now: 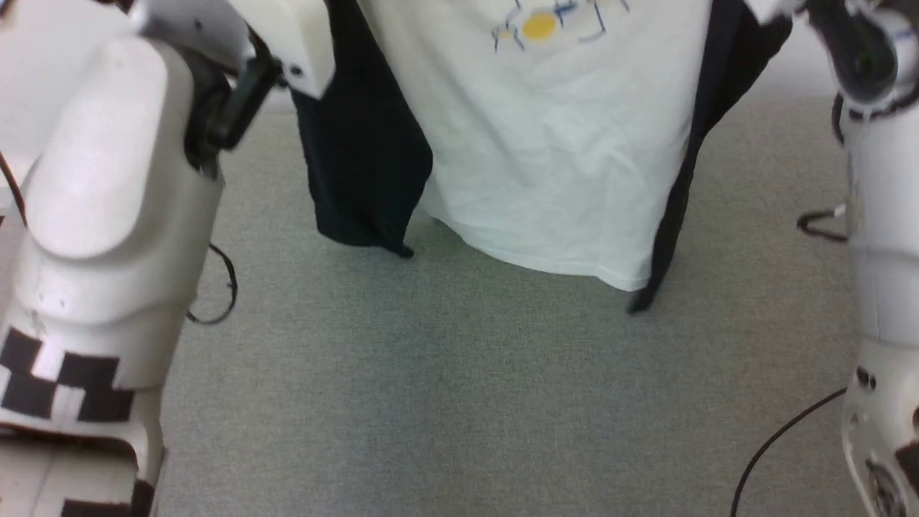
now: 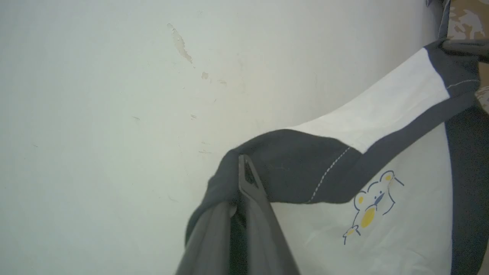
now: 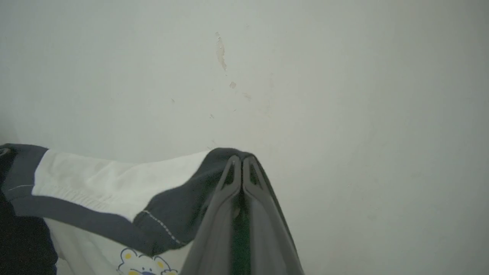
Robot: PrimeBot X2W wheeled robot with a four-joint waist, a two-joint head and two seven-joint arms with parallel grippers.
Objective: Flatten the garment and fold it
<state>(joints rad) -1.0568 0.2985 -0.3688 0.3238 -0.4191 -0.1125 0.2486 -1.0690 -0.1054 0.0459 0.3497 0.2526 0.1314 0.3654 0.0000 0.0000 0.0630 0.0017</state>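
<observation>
The left gripper [image 2: 241,168] is clamped shut on a dark shoulder fold of a two-tone T-shirt [image 1: 567,165], and the cloth bunches over one of its long fingers. The right gripper [image 3: 241,160] has its two fingertips pressed together on the opposite dark shoulder. The T-shirt hangs spread between them in the air, front panel towards the robot, in front of a pale wall [image 2: 114,114] that carries a few scuff marks [image 2: 179,42]. From the head camera, the white body panel drops down the middle of the view. A black sleeve [image 1: 359,165] droops on the robot's left and a narrow black side strip [image 1: 675,215] runs down on its right. The white hem [image 1: 574,269] slants lower towards the right, above a grey carpet [image 1: 459,402]; whether it touches the carpet cannot be told. A small bear print [image 2: 368,208] in blue outline with a yellow belly sits on the chest, below the dark neckband [image 2: 405,130], which sags between the two grips. The robot's pale left arm [image 1: 108,215] and right arm [image 1: 883,215] frame the T-shirt at either side. A thin black cable [image 1: 775,438] curves across the carpet near the lower right corner.
</observation>
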